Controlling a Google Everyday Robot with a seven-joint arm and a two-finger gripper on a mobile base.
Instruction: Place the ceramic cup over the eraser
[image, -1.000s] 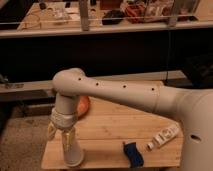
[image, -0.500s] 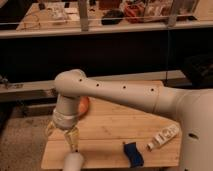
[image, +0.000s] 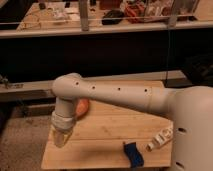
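Ceramic cup: cannot be made out apart from the pale yellowish gripper (image: 61, 136), which hangs from the white arm (image: 115, 95) over the 9 o'clock end of the wooden table (image: 105, 127). The gripper is nearly closed; whether it is still closing cannot be told.

Eraser (image: 133, 153), 1, blue: lies flat at 4 o'clock from the gripper, well apart, long axis 11 to 5 o'clock.

Orange object (image: 82, 106), 1: at 1 o'clock, partly behind the wrist.

White object (image: 160, 140), 1: just beside the eraser at 2 o'clock.
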